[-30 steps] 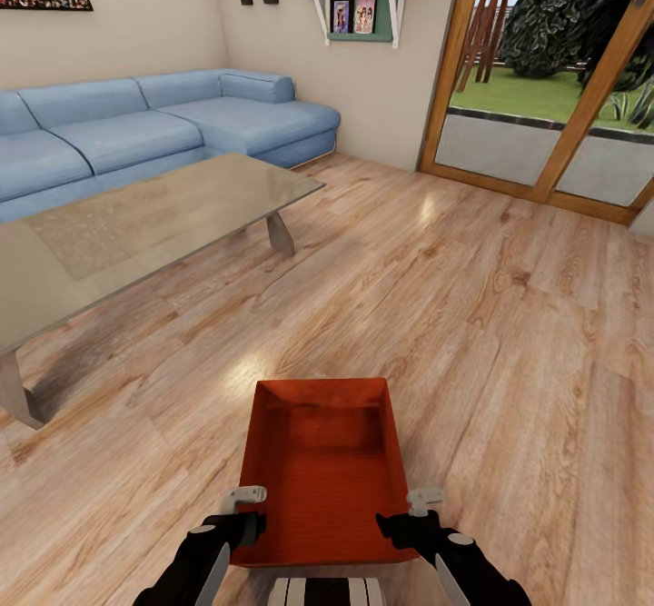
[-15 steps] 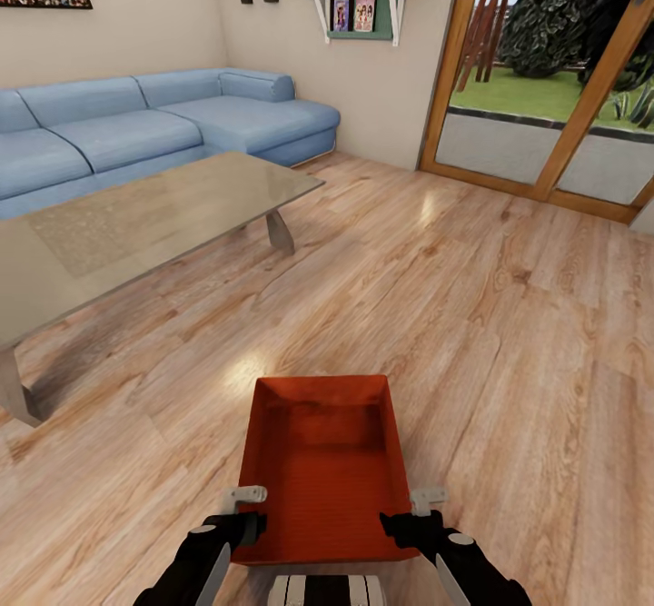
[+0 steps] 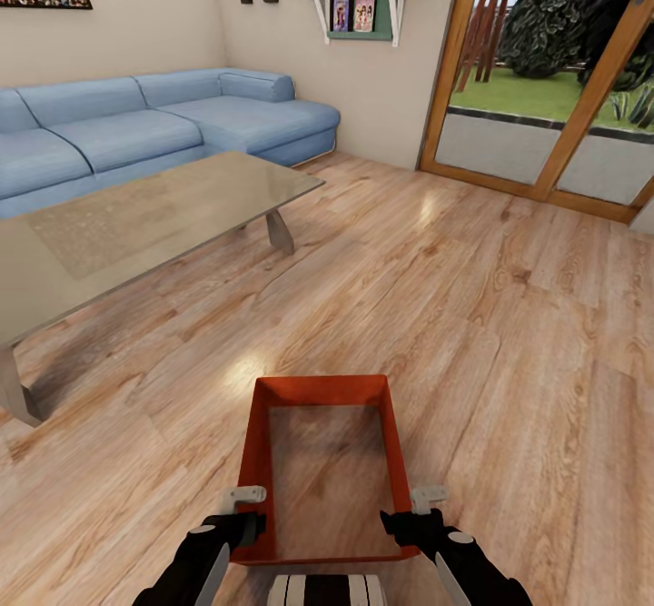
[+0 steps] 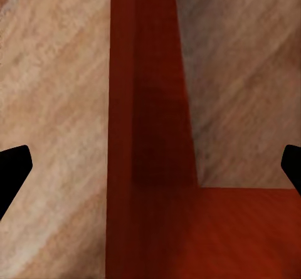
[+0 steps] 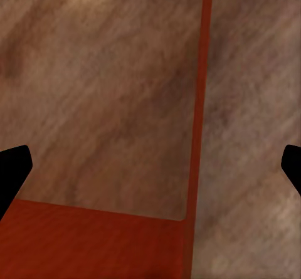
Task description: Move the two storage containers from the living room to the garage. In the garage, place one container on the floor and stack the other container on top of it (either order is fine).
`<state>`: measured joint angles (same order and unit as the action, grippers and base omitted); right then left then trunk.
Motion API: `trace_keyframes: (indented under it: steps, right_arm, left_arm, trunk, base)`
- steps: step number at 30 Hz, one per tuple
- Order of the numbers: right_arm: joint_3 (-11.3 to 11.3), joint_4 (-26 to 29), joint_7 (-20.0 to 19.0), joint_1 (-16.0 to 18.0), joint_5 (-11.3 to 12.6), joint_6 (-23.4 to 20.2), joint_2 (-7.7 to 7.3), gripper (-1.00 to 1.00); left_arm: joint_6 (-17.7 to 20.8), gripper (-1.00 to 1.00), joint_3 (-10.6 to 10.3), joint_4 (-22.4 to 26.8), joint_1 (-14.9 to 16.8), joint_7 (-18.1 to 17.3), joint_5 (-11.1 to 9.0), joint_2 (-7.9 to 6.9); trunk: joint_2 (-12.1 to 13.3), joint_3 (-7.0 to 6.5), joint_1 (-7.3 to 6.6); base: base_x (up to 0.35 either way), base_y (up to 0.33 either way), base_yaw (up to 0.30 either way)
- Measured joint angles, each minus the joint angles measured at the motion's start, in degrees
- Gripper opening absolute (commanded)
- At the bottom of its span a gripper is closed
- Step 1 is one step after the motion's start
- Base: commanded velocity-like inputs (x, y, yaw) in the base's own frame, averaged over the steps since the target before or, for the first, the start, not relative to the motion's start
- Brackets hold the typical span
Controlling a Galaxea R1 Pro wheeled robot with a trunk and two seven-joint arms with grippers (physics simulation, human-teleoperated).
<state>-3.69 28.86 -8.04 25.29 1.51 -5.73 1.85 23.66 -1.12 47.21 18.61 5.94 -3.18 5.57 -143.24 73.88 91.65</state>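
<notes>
Jaws spread wide on the left gripper (image 3: 243, 508) and the right gripper (image 3: 416, 511), gripping nothing. Set astride the near corners of a red-orange rectangular plastic storage container (image 3: 318, 391), one wall between each pair of black fingertips (image 4: 14, 166). Long axis pointing straight away from the robot. Wood grain seen inside its walls. Over the light wood plank flooring (image 3: 509, 333); resting or lifted, cannot tell. Black forearms angled inward from below.

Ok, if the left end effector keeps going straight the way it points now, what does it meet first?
Most likely the left side wall of the red-orange storage container, which runs between the open fingers of the left end effector. The wood plank floor lies on either side; depth is unclear.
</notes>
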Motion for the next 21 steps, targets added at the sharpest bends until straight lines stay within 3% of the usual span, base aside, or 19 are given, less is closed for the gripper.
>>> trace_keyframes:
  steps: [14, 15, 16, 20, 21]
  right_arm:
    - [-0.1, 0.0, 0.3, 0.0, 0.2, 0.0, 0.03, 1.0]
    - [-0.1, 0.0, 0.3, 0.0, 0.3, 0.0, 0.02, -1.0]
    - [-0.1, 0.0, 0.3, 0.0, 0.3, 0.0, 0.0, -1.0]
    - [0.1, 0.2, 0.7, 0.0, 0.0, 0.1, -0.22, -1.0]
    - [0.1, 0.2, 0.5, 0.0, 0.0, 0.1, -0.31, -1.0]
  left_arm:
    - [0.0, 1.0, 0.2, -0.1, 0.0, 0.0, 0.2, -0.19]
    - [0.0, 1.0, 0.2, -0.1, 0.0, -0.1, 0.2, -0.23]
    - [0.0, -1.0, 0.2, -0.1, 0.0, -0.1, 0.3, -0.27]
    - [0.0, -1.0, 0.2, -0.1, 0.0, -0.1, 0.3, -0.72]
    - [-0.1, -1.0, 0.1, -0.1, 0.0, -0.5, -0.8, -0.73]
  trunk:
    - [0.0, 0.0, 0.0]
    - [0.0, 0.0, 0.0]
    - [0.0, 0.0, -0.01]
    - [0.0, 0.0, 0.02]
    - [0.0, -0.01, 0.02]
  base:
    - [0.0, 0.0, 0.0]
    - [0.0, 0.0, 0.0]
    - [0.0, 0.0, 0.0]
    - [0.0, 0.0, 0.0]
    - [0.0, 0.0, 0.0]
